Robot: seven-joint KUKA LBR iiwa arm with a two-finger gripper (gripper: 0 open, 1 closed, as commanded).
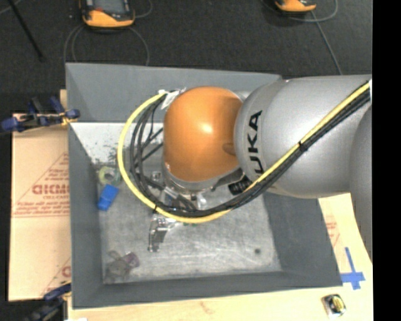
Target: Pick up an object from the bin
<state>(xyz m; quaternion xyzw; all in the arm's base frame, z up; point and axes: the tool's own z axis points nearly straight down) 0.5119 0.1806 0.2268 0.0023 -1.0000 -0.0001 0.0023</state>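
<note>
The bin (301,251) has a scuffed, speckled grey floor and stands on dark ground, where an orange device (108,14) lies beyond the back wall. A blue block (106,197) lies by the bin's left wall. Just above the block sits a pale ring (106,173). Below the block, near the front corner, is a clear purplish lump (122,262). The jaws hang right of and a little below the block, over bare metal; whether they are apart or together I cannot tell.
</note>
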